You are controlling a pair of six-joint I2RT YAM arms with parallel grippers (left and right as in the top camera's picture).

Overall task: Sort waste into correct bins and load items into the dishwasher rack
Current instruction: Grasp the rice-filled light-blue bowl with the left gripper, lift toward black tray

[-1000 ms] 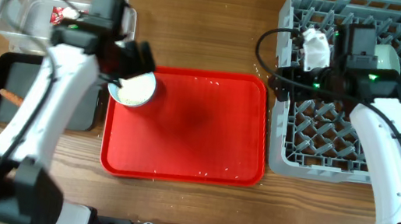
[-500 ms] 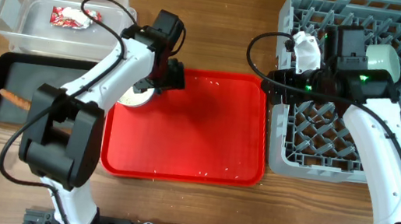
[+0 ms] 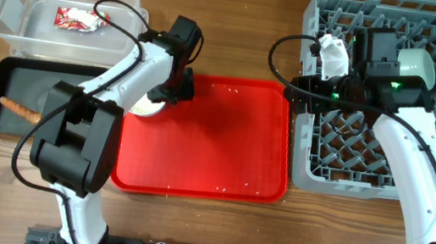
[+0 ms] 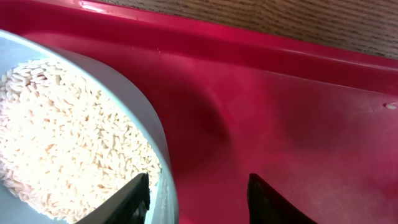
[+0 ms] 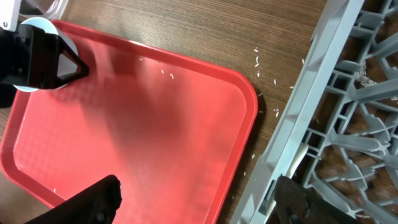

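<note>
Wrapper (image 3: 77, 18) and stick (image 3: 19, 109) binned, rack (image 3: 342, 148) part-loaded — left gripper (image 4: 198, 180), jaws apart, straddles the rim of the rice bowl (image 4: 149, 124); right gripper (image 5: 198, 186) spread, empty.

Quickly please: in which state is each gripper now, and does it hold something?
Left gripper: open, one finger inside the rice bowl and one outside its rim, not clamped yet.
Right gripper: open wide, holding nothing.

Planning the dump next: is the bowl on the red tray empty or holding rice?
Holding rice: the left wrist view shows white grains covering the inside of the bowl, upright on the red tray.
</note>
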